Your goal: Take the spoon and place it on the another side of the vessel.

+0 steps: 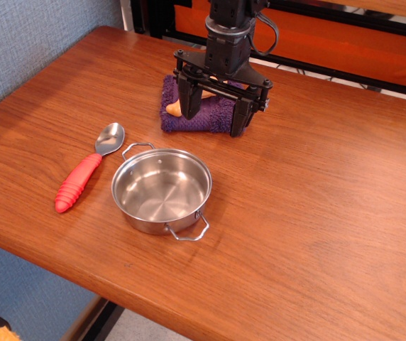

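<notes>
The spoon (88, 169) lies flat on the table just left of the vessel, its silver bowl pointing to the back and its ribbed red handle toward the front left. The vessel (162, 189) is a small shiny steel pot with two wire loop handles, standing upright and empty near the table's middle. My gripper (214, 114) hangs behind the pot, above a purple cloth, with its two black fingers spread wide and nothing between them. It is well apart from the spoon.
A folded purple cloth (206, 114) lies under the gripper with a tan toy drumstick (176, 107) on it. The wooden table (316, 206) ends at the front and left edges. A blue wall is at the left, orange framing behind.
</notes>
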`<state>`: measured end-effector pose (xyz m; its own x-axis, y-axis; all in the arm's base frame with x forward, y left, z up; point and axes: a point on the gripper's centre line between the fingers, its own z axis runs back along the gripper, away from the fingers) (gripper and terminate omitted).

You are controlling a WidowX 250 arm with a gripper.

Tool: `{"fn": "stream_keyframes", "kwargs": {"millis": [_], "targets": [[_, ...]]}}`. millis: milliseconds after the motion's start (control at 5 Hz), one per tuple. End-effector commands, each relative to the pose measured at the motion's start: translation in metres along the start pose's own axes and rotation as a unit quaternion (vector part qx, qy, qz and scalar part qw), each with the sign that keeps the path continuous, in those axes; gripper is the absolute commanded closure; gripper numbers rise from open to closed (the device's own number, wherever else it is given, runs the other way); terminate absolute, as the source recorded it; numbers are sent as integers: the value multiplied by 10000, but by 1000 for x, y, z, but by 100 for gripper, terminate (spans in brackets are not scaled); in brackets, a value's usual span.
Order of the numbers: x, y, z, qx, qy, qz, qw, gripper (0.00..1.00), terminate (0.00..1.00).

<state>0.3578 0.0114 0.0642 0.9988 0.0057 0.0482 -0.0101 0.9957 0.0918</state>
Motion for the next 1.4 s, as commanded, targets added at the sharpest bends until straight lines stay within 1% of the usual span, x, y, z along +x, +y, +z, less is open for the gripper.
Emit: {"fn": "stream_keyframes", "kwargs": {"millis": [0,200,400,600,800,1000,1200], "targets": [[0,0,0,0,0,0,10000,0,0],[-14,19,11,-183,-136,-44,9997,0,0],[-36,44,18,-222,-254,2,9994,0,0],[-64,71,31,-124,-437,172,9988,0,0],[-82,98,24,-252,-162,89,9995,0,0],[-98,115,8,-230,-114,-78,9996,0,0],[-105,123,-4,-204,13,-47,9998,0,0]]}}
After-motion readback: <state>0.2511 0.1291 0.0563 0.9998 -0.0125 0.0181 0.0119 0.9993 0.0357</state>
